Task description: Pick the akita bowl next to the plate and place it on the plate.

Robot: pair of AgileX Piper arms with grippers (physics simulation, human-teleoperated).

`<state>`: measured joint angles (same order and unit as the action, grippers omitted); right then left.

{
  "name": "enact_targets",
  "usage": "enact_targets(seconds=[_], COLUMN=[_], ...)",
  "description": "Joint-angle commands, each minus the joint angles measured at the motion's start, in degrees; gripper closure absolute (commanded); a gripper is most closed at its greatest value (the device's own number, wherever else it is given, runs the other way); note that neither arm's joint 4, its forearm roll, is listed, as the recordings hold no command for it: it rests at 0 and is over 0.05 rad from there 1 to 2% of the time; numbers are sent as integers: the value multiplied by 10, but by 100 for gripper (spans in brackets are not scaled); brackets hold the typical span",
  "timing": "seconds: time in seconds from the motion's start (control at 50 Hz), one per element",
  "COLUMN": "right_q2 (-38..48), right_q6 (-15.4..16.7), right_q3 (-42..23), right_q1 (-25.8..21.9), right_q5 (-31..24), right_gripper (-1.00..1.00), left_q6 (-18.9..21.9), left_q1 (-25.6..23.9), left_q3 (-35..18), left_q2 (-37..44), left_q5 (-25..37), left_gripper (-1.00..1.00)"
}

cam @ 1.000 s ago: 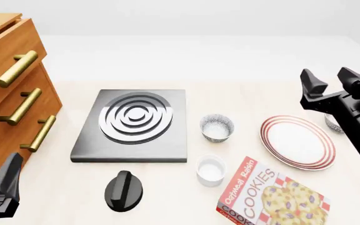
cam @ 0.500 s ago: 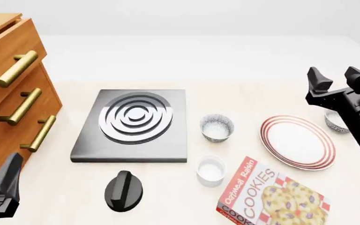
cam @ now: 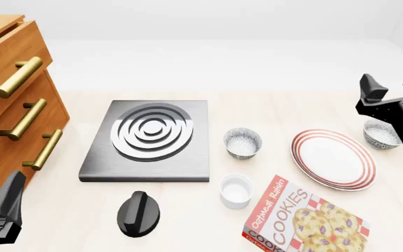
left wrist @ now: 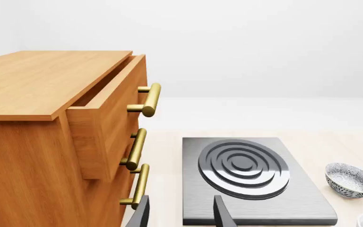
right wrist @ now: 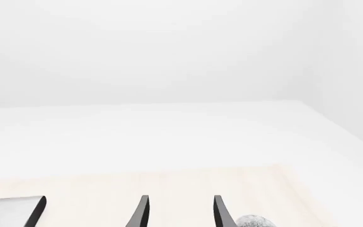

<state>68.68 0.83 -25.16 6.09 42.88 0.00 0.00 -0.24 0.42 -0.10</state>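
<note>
The plate point(cam: 333, 159), white with red rings, lies right of centre on the table. One speckled akita bowl point(cam: 381, 134) sits just off its far right rim, and its rim point(right wrist: 252, 221) peeks in beside a finger in the right wrist view. A second akita bowl point(cam: 243, 142) point(left wrist: 350, 179) stands to the plate's left, near the stove. My right gripper point(cam: 392, 88) point(right wrist: 179, 213) hovers open and empty above and just behind the right-hand bowl. My left gripper point(left wrist: 181, 215) is open and empty at the table's near left corner, with its dark body point(cam: 4, 207) low in the front view.
A black stove plate point(cam: 149, 139) point(left wrist: 251, 175) lies mid-table with a black knob point(cam: 138, 212) in front. A small white cup point(cam: 236, 190) and a cookie box point(cam: 306, 220) sit near the front. A wooden drawer cabinet point(cam: 12, 105) point(left wrist: 55, 137) fills the left side, its top drawer slightly out.
My right gripper has moved to the right, away from over the plate's edge, uncovering the right-hand akita bowl. The left arm and the objects have not moved.
</note>
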Motion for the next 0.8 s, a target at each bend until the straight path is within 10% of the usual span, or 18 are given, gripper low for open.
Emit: enact_targets(seconds=[0.02,0.8], right_q2=[-7,-29], right_q6=[-4,-14], right_q3=[-3,10], right_q1=[18,72], right_q5=[-10,-24], right_gripper=[-100,-100], left_q6=[0,0], left_q1=[0,0], left_q3=[0,0], left_q2=[0,0], left_q5=[0,0], left_gripper=[-100,-100])
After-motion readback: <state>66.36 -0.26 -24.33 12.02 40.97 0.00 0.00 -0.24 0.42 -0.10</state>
